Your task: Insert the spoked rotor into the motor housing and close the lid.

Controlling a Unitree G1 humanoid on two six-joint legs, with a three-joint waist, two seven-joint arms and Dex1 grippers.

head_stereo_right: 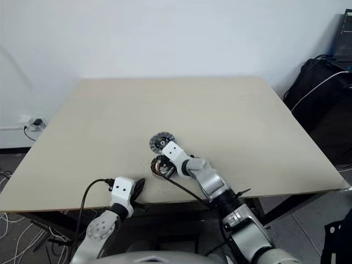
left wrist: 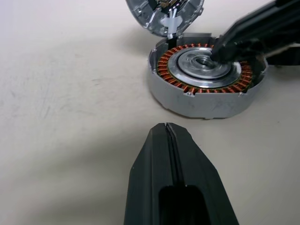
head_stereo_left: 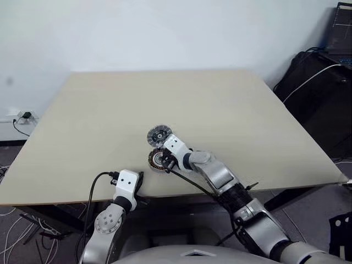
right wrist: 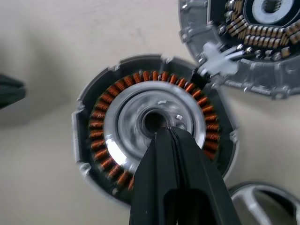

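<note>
A pale wooden table (head_stereo_left: 231,110) is carrying the small motor parts near its front edge. The motor housing (right wrist: 152,133), a round grey shell with a ring of copper-coloured windings around a shiny silver centre, is lying flat and open side up. Just beyond it, almost touching its rim, the lid (right wrist: 255,42) is lying with its inner face up, showing a dark ring and a pale middle; a small white connector is sitting where the two rims meet. In the right wrist view, part of the spoked rotor (right wrist: 262,201) is showing as a curved silver rim with open gaps, resting on the table just beside the housing on the side away from the lid. The right gripper (right wrist: 165,132) is reaching down over the housing with its two black fingers pressed together and holding nothing; their tips are sitting at the edge of the central hole in the silver hub, though whether they are actually touching the metal cannot be told. The left gripper (left wrist: 167,127) is hovering low over bare table near the front edge, a little apart from the housing and pointing toward it, its jaws also closed flat against each other and empty. In the head views, a dark bag (head_stereo_left: 316,82) with a white cable across it is sitting off the table's far right corner.
</note>
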